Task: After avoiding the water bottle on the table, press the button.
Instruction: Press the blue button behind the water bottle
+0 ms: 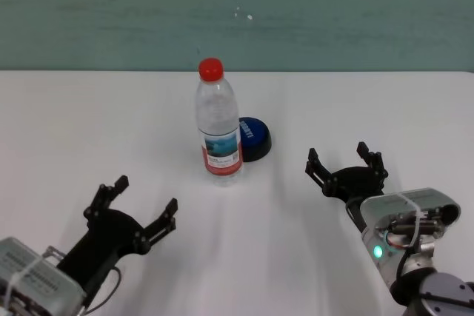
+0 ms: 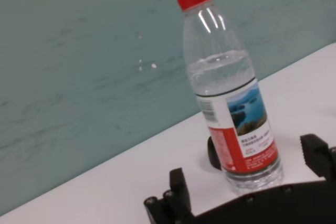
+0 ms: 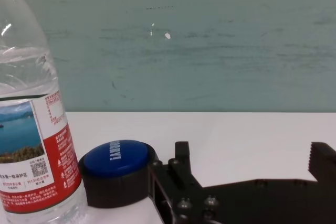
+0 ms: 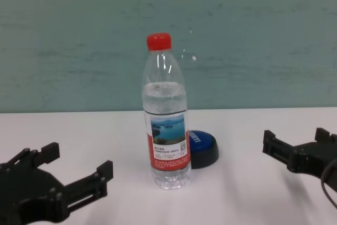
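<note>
- Button (image 1: 253, 137) unpressed, tucked just behind the water bottle (image 1: 218, 125).
- Right gripper (image 1: 345, 165) spread, empty, apart from both.
- Left gripper (image 1: 141, 209) spread, moving slowly.

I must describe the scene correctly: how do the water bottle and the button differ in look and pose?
The water bottle is tall, clear and upright with a red cap; the button is low, round, blue-topped on a black base. The bottle stands nearer the robot, partly hiding the button. Both rest on the white table.
</note>
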Available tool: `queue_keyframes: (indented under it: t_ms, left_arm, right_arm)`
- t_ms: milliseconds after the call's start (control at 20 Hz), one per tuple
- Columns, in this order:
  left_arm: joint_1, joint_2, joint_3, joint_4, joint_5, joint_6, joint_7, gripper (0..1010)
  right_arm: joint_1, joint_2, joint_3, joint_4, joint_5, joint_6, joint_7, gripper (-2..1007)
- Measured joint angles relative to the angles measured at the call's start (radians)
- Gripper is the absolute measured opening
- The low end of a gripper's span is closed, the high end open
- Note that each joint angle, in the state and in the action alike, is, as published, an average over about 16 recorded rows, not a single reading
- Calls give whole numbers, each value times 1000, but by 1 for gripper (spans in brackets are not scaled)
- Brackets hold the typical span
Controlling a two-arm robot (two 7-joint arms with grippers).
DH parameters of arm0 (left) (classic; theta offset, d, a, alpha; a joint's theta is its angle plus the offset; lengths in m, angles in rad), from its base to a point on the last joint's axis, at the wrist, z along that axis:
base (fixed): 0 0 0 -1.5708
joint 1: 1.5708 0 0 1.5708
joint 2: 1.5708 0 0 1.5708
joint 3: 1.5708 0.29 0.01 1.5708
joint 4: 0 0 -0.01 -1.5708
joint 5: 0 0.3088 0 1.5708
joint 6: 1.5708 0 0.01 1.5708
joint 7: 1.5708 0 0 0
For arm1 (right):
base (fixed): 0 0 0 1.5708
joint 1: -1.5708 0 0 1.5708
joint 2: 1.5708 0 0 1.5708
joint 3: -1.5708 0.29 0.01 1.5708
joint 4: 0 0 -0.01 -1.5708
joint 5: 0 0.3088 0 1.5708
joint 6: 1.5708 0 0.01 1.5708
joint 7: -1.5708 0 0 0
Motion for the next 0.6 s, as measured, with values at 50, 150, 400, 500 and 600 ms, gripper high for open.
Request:
queue_keyframes:
  t_ms: [50, 150, 400, 500, 600]
  left_arm:
    - [1, 4, 1, 3, -3, -10, -4, 1000]
    - [4, 11, 1, 8, -8, -27, -12, 1000]
    - [14, 25, 1, 15, -18, -58, -24, 1000]
    - [18, 29, 0, 16, -21, -65, -27, 1000]
    - [22, 33, -1, 17, -23, -70, -29, 1000]
  right_arm:
    - [0, 0, 0, 0, 0, 0, 0, 1004]
    - [0, 0, 0, 0, 0, 0, 0, 1004]
    - [0, 0, 0, 0, 0, 0, 0, 1004]
    - [0, 0, 0, 0, 0, 0, 0, 1004]
    - [0, 0, 0, 0, 0, 0, 0, 1004]
